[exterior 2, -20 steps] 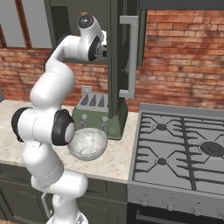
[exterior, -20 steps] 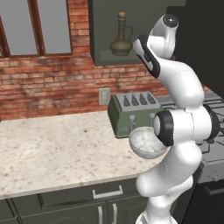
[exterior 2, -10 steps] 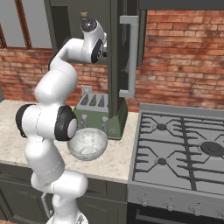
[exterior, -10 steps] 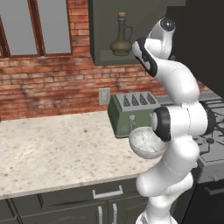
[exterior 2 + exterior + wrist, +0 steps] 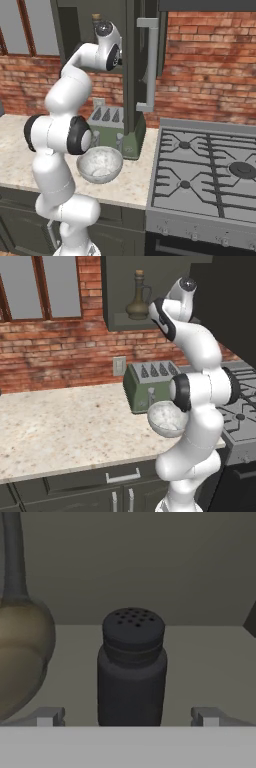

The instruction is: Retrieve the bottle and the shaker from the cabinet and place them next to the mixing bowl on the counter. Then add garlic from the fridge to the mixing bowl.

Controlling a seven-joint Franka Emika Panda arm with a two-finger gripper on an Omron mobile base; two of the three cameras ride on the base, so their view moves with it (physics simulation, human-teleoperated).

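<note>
So the arm is reached up into the cabinet [image 5: 150,291], and the hand view looks straight at the shaker [image 5: 132,667], which stands upright on the shelf dead centre between the two fingers [image 5: 47,717]. The fingers are spread wide, one tip either side of the shaker with a gap on both sides, so nothing's grabbed. The bottle [image 5: 22,642] sits on the same shelf just left of the shaker, close but not touching as far as I can tell. In the left base view you can see its cork and handle up in the cabinet too. Down on the bench [image 5: 60,431] the mixing bowl [image 5: 166,418] sits near the front edge, just in front of the green toaster [image 5: 150,383], with the hob [image 5: 205,170] off to the right.
</note>
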